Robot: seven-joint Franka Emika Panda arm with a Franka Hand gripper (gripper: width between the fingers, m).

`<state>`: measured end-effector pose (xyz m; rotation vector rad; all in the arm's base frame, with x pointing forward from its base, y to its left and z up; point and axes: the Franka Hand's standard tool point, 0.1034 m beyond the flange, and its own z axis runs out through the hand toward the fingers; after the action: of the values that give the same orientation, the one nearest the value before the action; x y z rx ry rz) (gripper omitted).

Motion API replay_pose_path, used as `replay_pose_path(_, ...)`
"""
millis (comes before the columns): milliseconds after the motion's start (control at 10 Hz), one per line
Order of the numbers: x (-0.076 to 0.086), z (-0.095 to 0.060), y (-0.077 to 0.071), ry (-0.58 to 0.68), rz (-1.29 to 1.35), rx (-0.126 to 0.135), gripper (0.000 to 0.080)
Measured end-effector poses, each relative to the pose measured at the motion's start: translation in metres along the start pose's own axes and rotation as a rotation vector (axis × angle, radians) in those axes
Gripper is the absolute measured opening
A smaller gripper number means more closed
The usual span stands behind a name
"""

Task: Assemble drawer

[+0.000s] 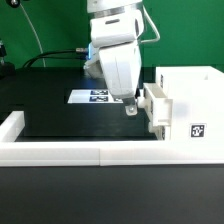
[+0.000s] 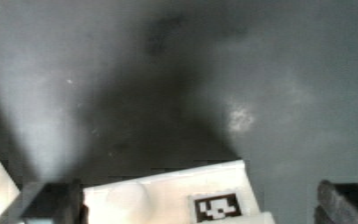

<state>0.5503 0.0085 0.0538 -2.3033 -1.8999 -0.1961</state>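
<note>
White plastic drawer (image 1: 185,105) sits at the desk's (image 1: 60,115) right edge in the exterior view, near the front border wall (image 1: 60,152). My fingers (image 1: 130,105) hang just beside it, spread wide, empty. Looks light, stiff, slick; I'd pinch a thin wall.

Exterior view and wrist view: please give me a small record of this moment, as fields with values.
arm: over the black table, pointing down
gripper: jaws open, holding nothing
below the jaws: a white box with a square tag, seen in the wrist view
housing: at the exterior view's right, tag on its near face
small box: against the housing's open side, just beside the gripper
marker board: flat on the table behind the gripper
border wall: along the near edge
contact between gripper and box: cannot tell
</note>
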Motion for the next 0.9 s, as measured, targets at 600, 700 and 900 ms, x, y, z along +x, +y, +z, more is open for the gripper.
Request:
replay_pose_path(600, 0.014, 0.002, 0.000, 0.007, 0.044, 0.009, 0.0649)
replay_pose_path(700, 0.014, 0.001, 0.000, 0.007, 0.046, 0.007, 0.0649)
replay_pose_path(900, 0.017, 0.002, 0.001, 0.009, 0.057, 0.008, 0.0649)
